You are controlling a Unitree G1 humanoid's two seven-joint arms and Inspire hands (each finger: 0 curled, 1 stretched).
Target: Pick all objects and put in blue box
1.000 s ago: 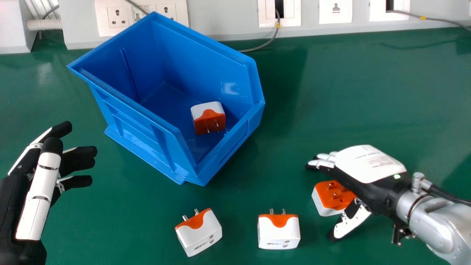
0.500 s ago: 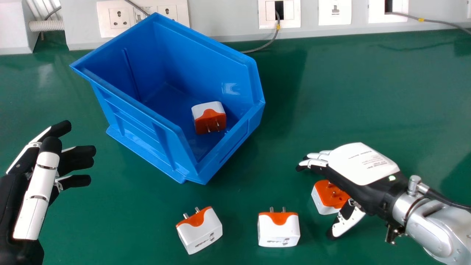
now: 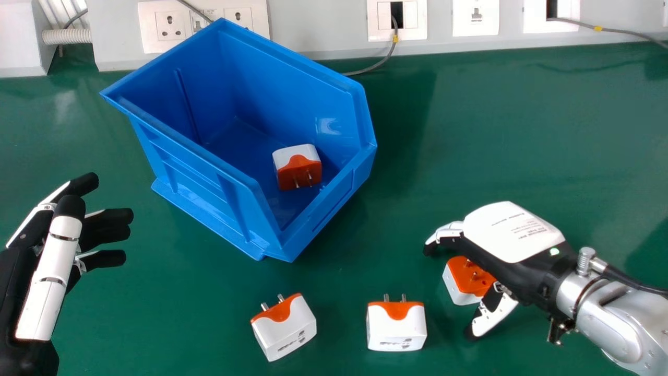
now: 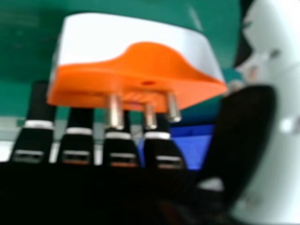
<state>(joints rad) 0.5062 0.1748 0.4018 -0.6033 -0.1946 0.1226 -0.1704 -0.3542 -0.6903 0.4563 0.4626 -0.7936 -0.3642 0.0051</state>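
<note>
Arching over an orange-and-white plug adapter point(image 3: 469, 282) toward the right edge of the surface point(image 3: 496, 130), the right hand point(image 3: 514, 232) has its fingers point(image 4: 42, 103) loosely bent and not closed, the thumb reaching down on the side toward the near edge. The adapter sits under the palm, between fingers and thumb, its orange face and metal prongs turned up (three prongs show in the right hand view); whether the fingers touch it, I cannot tell.

Two more adapters stand well apart from each other, toward the near edge: a middle adapter point(image 3: 396, 331) and a left adapter point(image 3: 284, 331), tilted a little, both with prongs toward the far edge. A fourth adapter point(image 3: 297, 169) is already inside the blue box point(image 3: 203, 193), near its right-hand wall, prongs facing the near edge.

The box stands at an angle, left of centre, just beside the far edge, where a pale panel point(image 3: 501, 47) with sockets runs along and a grey cable point(image 3: 389, 56) trails down. Toward the left edge, the left hand point(image 3: 57, 261) is open and holds nothing, fingers outstretched and apart from the box.
</note>
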